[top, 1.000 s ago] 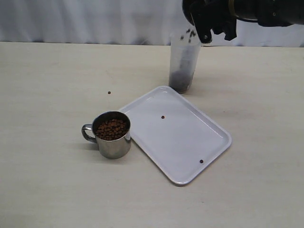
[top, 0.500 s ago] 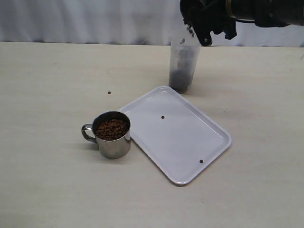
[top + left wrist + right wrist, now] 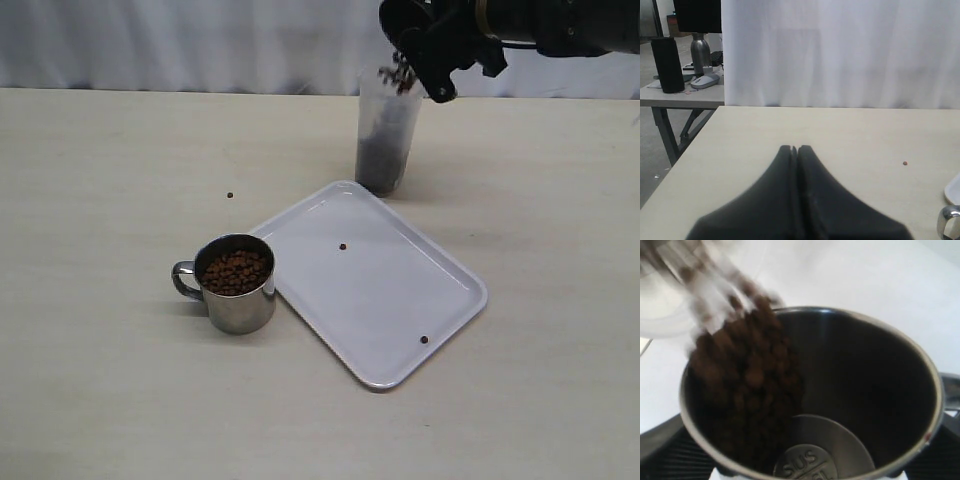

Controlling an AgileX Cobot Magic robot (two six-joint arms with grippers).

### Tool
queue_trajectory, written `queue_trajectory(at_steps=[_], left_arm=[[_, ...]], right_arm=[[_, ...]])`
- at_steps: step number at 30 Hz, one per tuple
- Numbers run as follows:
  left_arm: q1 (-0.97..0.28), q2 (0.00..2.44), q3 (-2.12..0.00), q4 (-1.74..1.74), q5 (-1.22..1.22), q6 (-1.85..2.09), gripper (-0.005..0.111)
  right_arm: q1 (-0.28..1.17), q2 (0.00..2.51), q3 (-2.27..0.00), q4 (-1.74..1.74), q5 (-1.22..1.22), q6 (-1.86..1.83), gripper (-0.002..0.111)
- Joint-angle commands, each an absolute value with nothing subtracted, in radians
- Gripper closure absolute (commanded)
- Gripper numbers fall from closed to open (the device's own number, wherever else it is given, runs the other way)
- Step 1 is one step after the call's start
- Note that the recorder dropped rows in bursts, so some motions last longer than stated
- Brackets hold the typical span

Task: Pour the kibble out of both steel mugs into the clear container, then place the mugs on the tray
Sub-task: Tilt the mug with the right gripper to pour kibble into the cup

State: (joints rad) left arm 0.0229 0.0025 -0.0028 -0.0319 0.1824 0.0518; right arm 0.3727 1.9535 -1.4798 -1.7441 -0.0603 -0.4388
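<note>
- The kibble (image 3: 745,385) is on the move; the right wrist view shows it banked against one side of the tilted mug (image 3: 865,385), blurred pellets streaming over the lip, and the bare steel base showing a "SUS" stamp
- Upper right of the exterior frame: a few pellets are caught in mid-air at the rim of the clear container (image 3: 386,130); a dark layer of kibble sits in its bottom; it stands upright just beyond the tray's far corner
- The right gripper (image 3: 440,48) hangs over that rim, clamped on the tilted mug; its dark fingers (image 3: 662,440) press the mug wall from either side
- Left of centre, the second mug (image 3: 237,290) stands upright, heaped with kibble, handle pointing to the frame's left; it sits right against the tray's left edge; I cannot tell whether they touch
- The tray (image 3: 400,300) lies flat and skewed, centre to lower right; a stray pellet (image 3: 343,246) lies near its upper middle, a second pellet (image 3: 424,340) near its lower right corner
- A loose pellet (image 3: 229,195) lies on the table (image 3: 100,420), upper left of the tray
- The left gripper (image 3: 795,155) has its fingers pressed together on nothing, above bare table; the exterior view does not show it
</note>
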Motion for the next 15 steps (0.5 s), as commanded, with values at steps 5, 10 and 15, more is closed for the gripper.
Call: queue_trajectory(at_steps=[5,10,15], left_arm=[[0.017,0.000,0.000,-0.037,0.175,0.050,0.107],[0.017,0.000,0.000,-0.037,0.175,0.050,0.107],[0.017,0.000,0.000,-0.037,0.175,0.050,0.107]], right_arm=[[0.374,1.946,-1.489,-1.744,-0.055,-0.497,0.104],[0.374,1.946,-1.489,-1.744,-0.051,-0.504,0.104],[0.386,1.946,-1.489,-1.744,-0.039,-0.535,0.104]])
